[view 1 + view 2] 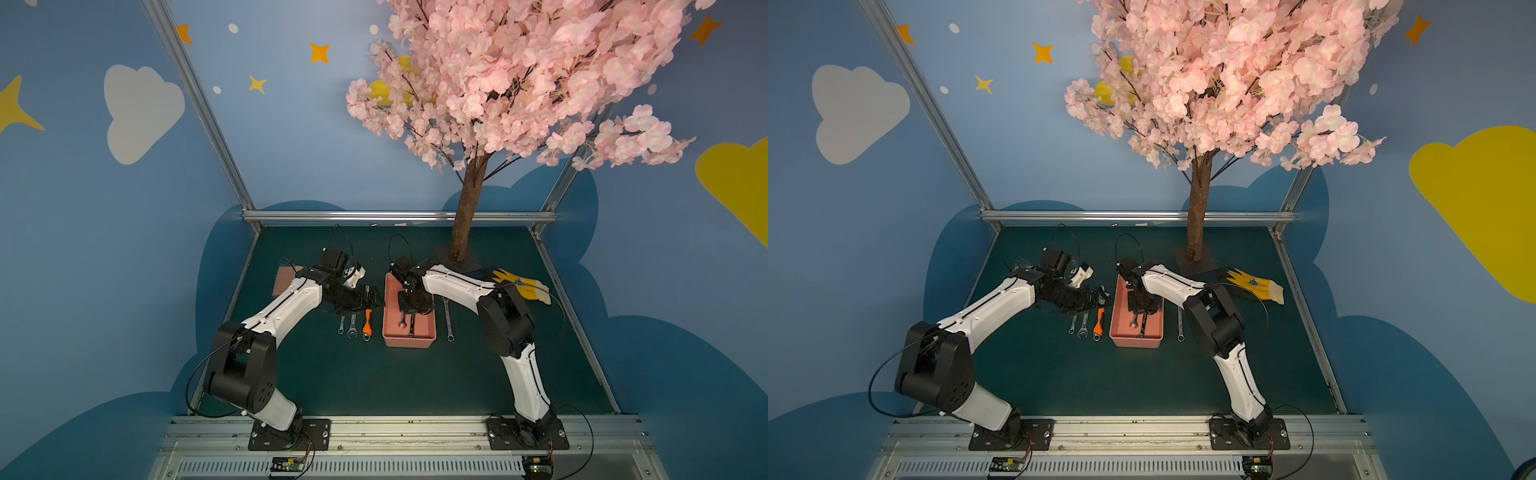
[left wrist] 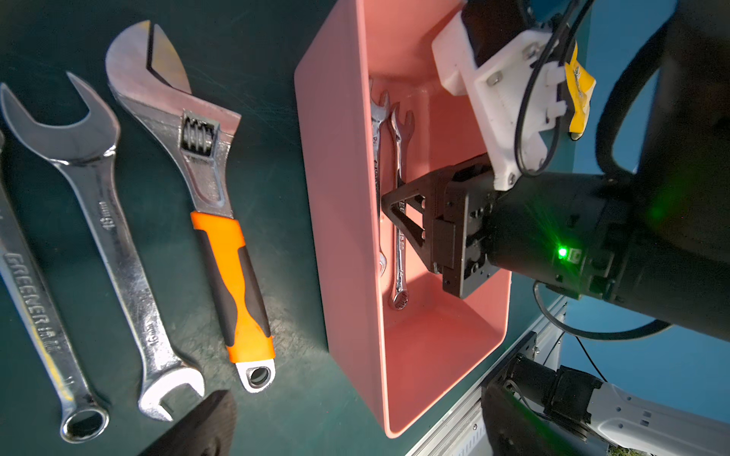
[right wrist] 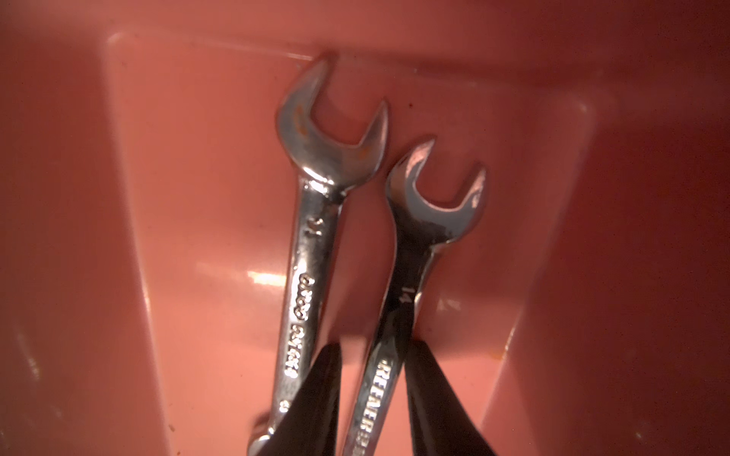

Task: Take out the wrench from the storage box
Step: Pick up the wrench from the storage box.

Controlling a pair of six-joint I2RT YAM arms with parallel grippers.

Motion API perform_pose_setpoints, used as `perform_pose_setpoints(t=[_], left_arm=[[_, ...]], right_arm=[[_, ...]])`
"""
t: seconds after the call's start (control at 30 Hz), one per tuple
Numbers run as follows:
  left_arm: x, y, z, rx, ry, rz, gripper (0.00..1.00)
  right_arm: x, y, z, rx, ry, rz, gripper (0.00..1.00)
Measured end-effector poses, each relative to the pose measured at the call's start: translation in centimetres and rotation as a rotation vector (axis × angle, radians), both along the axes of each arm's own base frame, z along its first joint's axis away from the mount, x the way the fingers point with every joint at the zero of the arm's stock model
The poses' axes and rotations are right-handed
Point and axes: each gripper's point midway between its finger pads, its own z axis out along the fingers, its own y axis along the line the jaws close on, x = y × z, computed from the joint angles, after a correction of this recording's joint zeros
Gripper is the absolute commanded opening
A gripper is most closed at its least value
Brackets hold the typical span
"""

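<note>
The right pincer (image 3: 373,347), down in the box (image 1: 409,338), is open around the wrench (image 3: 399,304) at 3 o'clock of its neighbour (image 3: 308,244), likely to lift it; the left pincer (image 1: 374,300) gapes empty at the box's 9 o'clock, perhaps bracing.

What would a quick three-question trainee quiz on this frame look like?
1. True or false: the box is empty.
2. How many wrenches lie in it?
3. The right fingers stand: A) outside the box; B) inside it, either side of one wrench's shank; C) inside it, away from both wrenches.

Key: 1 false; 2 two; 3 B.
</note>
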Motion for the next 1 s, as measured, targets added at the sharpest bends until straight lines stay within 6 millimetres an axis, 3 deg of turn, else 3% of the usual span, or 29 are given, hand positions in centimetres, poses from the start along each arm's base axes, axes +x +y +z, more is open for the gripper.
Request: perform_pose_setpoints(t=[0.2, 0.37, 0.83, 1.0], left_arm=[[0.0, 0.0, -0.2, 0.001, 0.005, 0.0, 1.0], [-0.1, 0.0, -0.2, 0.002, 0.008, 0.0, 1.0], [0.2, -0.3, 0.5, -0.004, -0.004, -0.007, 1.0], [0.2, -0.4, 0.7, -0.005, -0.005, -0.01, 1.0]], right_arm=[[0.1, 0.0, 0.0, -0.002, -0.006, -0.012, 0.08], [0.2, 0.0, 0.0, -0.008, -0.014, -0.012, 0.0], [0.4, -0.2, 0.5, -0.031, -0.038, 0.014, 0.0], [0.5, -0.4, 2.2, -0.035, -0.066, 0.023, 0.0]])
